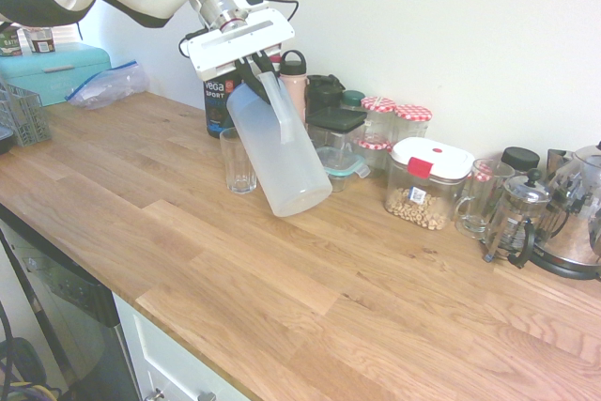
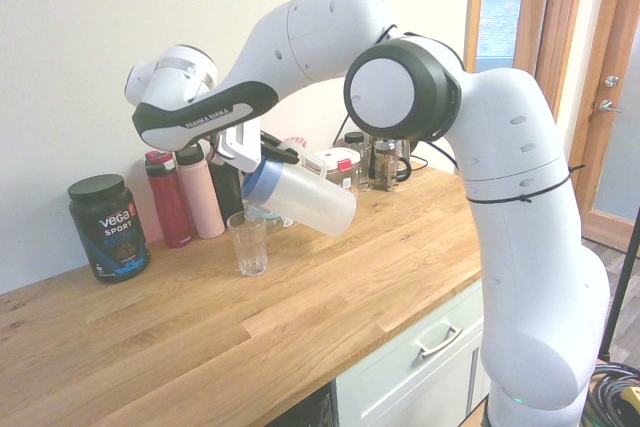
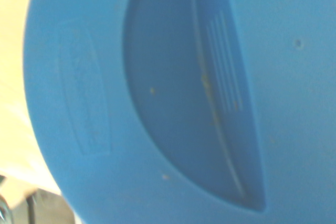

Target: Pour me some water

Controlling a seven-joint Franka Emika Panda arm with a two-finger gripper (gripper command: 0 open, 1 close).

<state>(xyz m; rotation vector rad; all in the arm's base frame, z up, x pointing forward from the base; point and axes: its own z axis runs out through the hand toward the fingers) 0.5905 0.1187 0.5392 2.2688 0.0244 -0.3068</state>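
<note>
Wooden countertop (image 1: 310, 326): fingers closed on the pitcher's (image 1: 282, 152) handle, contact partly hidden.

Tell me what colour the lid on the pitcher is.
The pitcher's lid is blue, seen best in the wrist view.

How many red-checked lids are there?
4 visible: a left lid and right lid side by side, a lower lid beneath the left one, another lid by the glass mug. More may be hidden.
</note>
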